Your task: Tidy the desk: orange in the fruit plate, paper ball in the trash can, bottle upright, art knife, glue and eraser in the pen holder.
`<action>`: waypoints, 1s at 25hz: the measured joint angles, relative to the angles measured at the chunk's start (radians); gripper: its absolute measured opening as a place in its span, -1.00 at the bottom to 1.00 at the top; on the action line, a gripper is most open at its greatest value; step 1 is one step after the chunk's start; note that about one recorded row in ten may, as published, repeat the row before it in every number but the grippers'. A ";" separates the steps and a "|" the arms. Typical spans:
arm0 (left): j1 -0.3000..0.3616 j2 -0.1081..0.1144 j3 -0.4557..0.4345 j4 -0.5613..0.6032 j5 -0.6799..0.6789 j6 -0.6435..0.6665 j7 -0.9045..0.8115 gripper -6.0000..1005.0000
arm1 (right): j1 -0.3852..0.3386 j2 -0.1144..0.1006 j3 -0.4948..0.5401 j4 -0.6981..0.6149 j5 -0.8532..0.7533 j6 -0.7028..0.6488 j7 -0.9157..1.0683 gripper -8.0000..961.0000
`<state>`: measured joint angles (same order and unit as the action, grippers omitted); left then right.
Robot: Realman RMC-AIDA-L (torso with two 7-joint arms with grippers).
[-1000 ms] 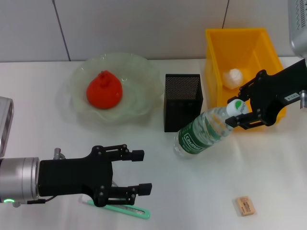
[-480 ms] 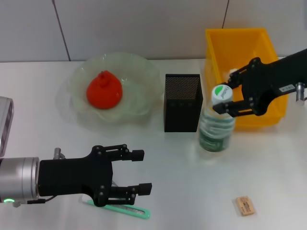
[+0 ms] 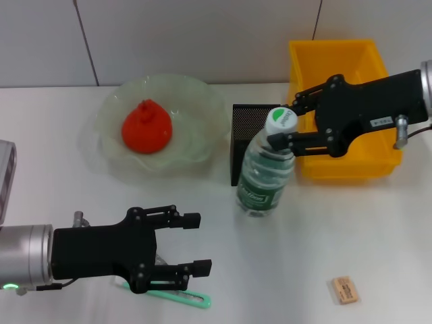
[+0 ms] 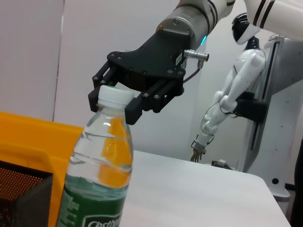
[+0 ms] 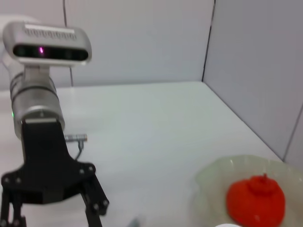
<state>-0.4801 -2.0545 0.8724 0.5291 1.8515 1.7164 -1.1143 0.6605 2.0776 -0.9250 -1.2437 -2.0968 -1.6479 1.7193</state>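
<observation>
The clear bottle with a green label stands nearly upright just in front of the black mesh pen holder, leaning slightly. My right gripper is shut on its white cap; the left wrist view shows the bottle and that gripper. The orange lies in the glass fruit plate. My left gripper hovers open over the green art knife near the front edge. The eraser lies at the front right. The paper ball and the glue are hidden.
The yellow trash can stands at the back right, behind my right arm. A wall runs along the back of the white table.
My right gripper raised the bottle from a steep tilt to nearly upright and carried it left, in front of the pen holder. The left gripper stayed put.
</observation>
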 joint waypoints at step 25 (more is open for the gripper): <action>0.092 0.048 -0.129 0.000 -0.003 0.001 0.027 0.53 | 0.139 0.005 -0.122 0.392 0.238 0.190 -0.173 -0.08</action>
<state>-0.3882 -2.0063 0.7430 0.5288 1.8480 1.7173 -1.0873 0.7998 2.0829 -1.0469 -0.8518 -1.8589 -1.4578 1.5459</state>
